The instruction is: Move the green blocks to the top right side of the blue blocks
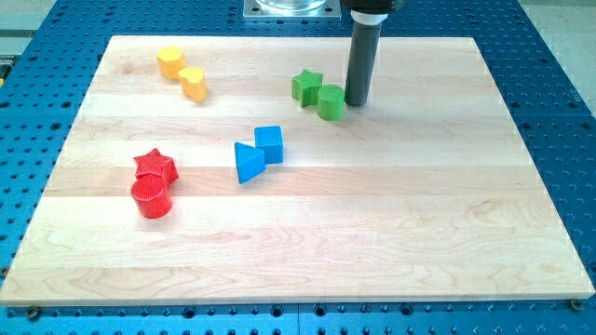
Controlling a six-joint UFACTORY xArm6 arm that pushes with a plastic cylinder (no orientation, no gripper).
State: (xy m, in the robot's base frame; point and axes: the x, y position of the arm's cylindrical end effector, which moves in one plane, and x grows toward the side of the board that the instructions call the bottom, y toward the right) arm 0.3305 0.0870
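A green star (306,86) and a green cylinder (331,101) sit touching each other near the view's top centre. A blue cube (269,143) and a blue triangle (248,162) lie together at the board's middle, below and left of the green pair. My tip (358,100) rests on the board just right of the green cylinder, almost touching it; the dark rod rises from it toward the view's top.
A yellow hexagon-like block (170,61) and a yellow rounded block (194,83) lie at the top left. A red star (155,166) and a red cylinder (152,197) sit at the left. The wooden board (372,233) lies on a blue perforated table (559,112).
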